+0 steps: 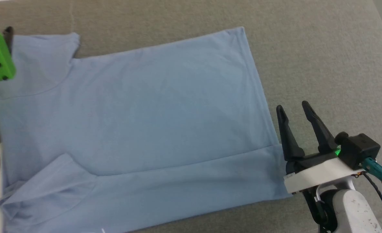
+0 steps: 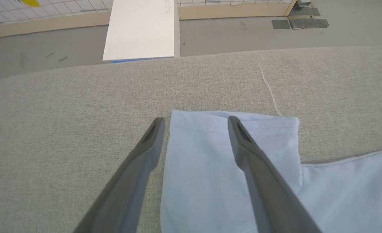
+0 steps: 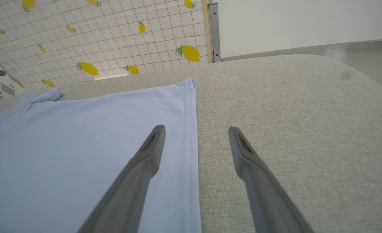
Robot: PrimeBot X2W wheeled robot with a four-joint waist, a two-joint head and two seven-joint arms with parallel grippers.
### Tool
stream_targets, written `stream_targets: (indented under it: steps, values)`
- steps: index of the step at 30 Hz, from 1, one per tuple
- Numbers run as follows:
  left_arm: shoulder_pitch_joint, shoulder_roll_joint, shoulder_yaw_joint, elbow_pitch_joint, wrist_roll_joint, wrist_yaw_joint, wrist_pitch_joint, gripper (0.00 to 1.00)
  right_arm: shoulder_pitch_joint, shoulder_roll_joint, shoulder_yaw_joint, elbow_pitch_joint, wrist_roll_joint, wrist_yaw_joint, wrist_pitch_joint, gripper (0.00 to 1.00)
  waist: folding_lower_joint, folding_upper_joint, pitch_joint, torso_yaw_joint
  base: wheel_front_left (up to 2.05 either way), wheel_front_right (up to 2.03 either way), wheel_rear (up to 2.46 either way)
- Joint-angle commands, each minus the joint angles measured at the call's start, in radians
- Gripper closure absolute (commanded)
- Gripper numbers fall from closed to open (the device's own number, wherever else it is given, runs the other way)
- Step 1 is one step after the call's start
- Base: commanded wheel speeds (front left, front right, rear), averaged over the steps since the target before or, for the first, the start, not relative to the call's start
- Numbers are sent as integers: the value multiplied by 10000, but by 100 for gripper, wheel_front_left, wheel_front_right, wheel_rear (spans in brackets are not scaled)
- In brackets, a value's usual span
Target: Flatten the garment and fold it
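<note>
Light-blue knit T-shirt [image 1: 145,103] lay flat on grey cloth [image 1: 323,48], its near side seemingly folded in; more folds were left. Left gripper [image 2: 196,121] and right gripper [image 1: 294,108] gaped wide, empty.

The garment [image 1: 139,106], a light blue short-sleeved T-shirt, lies spread flat across the left and centre of the head view. Its hem is to the right, one sleeve is at upper left, and its lower side is folded over.
</note>
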Motion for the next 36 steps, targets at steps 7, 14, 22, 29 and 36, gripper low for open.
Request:
stream_targets:
  steps: [7,14,22,29,36]
  values:
    - [-509,542,209,-251,244,1475,1955,0,-522,-5,371,308,260,-13,-288,0,-2,0,1286,-1068,0,0,0]
    - [-143,1175,156,-843,681,2148,2927,13,-833,-5,591,518,347,-13,-399,0,-2,0,1593,-1161,0,0,0]
    - [151,1295,129,-1527,610,2195,3122,100,-1733,-226,651,289,74,-13,-312,0,-2,0,1646,-1005,0,0,0]
    - [32,1138,12,-1729,504,2032,2912,100,-4488,-420,597,776,-162,-13,708,0,-2,0,1716,-785,0,0,0]
    - [-331,860,-176,-1712,437,1924,2785,100,-7205,-195,782,3219,840,-13,4061,0,-2,0,1914,-440,0,0,0]
